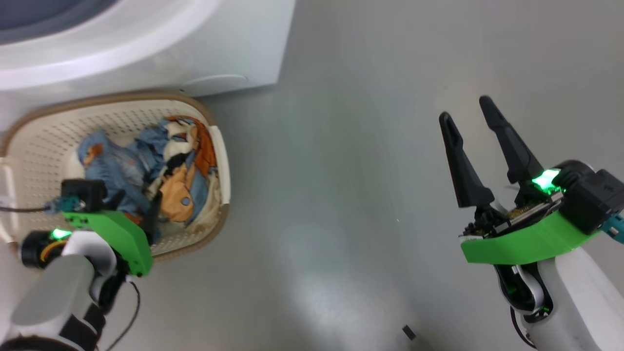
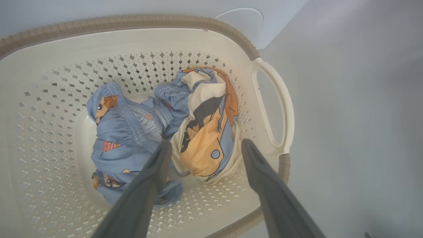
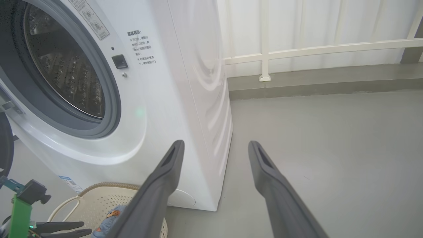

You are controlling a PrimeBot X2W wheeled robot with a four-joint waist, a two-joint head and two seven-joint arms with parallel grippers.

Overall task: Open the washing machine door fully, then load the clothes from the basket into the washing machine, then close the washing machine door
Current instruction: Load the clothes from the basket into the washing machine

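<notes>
**Clothes wait in the basket under an open left gripper**

Head view: the clothes (image 1: 146, 170) lie heaped in the basket (image 1: 122, 100), on the floor (image 1: 341, 195) at left, just beside the washing machine (image 1: 195, 48). The right gripper (image 1: 466, 111) hangs well apart at right, fingers spread and empty.

Left wrist view: the left gripper (image 2: 206, 145), jaws wide and holding nothing, hovers over the cream garment (image 2: 205, 132); the blue garment (image 2: 125, 132) touches it at left. Both look light, soft and floppy. A pinch on a raised fold should lift one, though it may drag the other.

Right wrist view: the drum (image 3: 66, 72) stands uncovered at far left.
</notes>
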